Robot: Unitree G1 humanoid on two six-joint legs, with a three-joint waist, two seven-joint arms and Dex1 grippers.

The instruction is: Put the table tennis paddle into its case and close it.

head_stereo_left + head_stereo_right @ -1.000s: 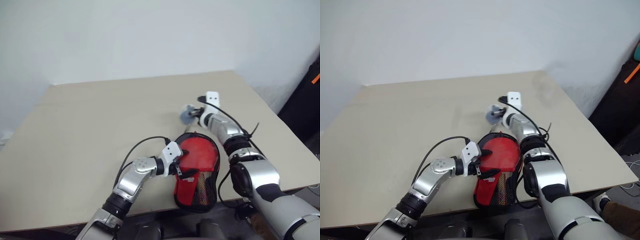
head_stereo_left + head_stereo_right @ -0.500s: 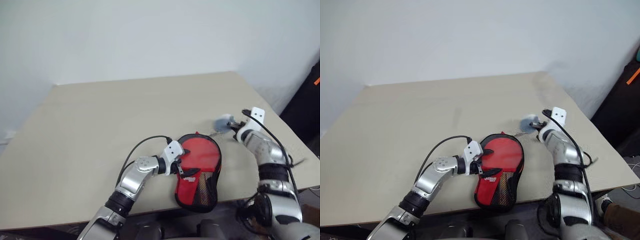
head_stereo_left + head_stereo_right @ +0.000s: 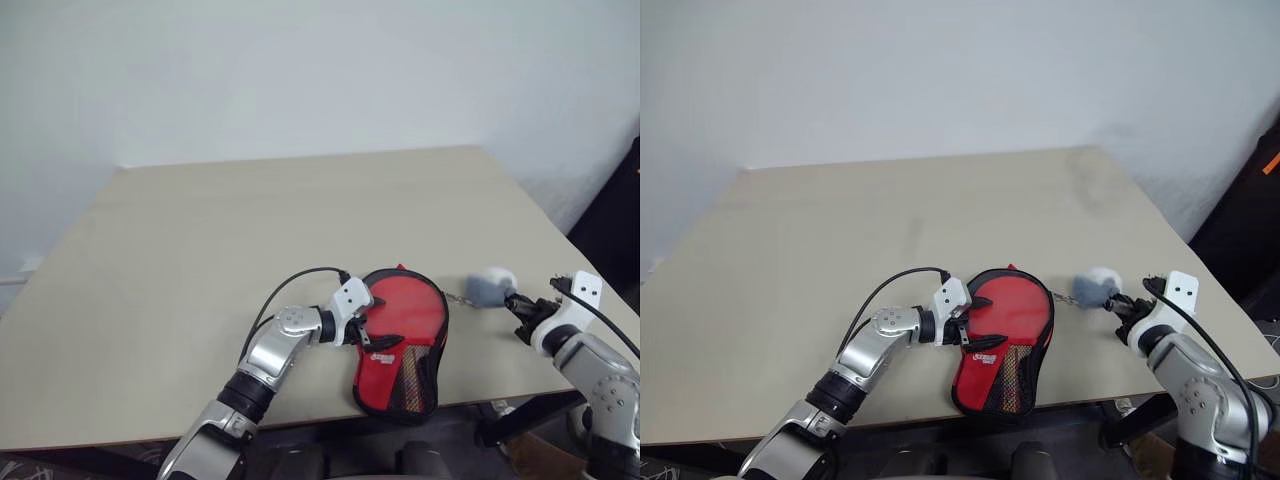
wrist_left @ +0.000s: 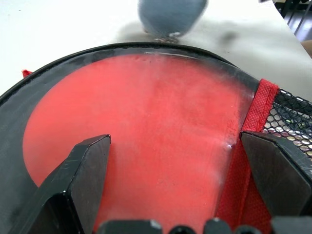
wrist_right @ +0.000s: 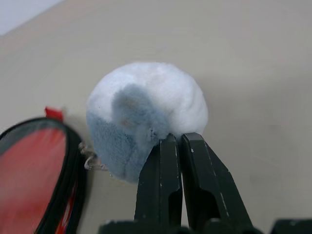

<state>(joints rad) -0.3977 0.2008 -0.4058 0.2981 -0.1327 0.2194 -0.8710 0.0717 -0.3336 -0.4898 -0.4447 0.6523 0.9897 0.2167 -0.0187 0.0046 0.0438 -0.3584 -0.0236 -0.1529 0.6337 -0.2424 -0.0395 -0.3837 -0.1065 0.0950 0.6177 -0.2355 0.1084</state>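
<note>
bare test room or lab: plain beige table [image 3: 200,240], blank white wall [image 3: 300,70].

Silver-grey metal shells with black joint bands clad both arms. A round silver cap with small screws marks the left arm's [image 3: 262,362] wrist, a black cable arching over it. White blocks with dark screw holes back the left end effector [image 3: 372,332] and right end effector [image 3: 519,314], whose two fingers [image 4: 80,173] are matte black wedges.
</note>
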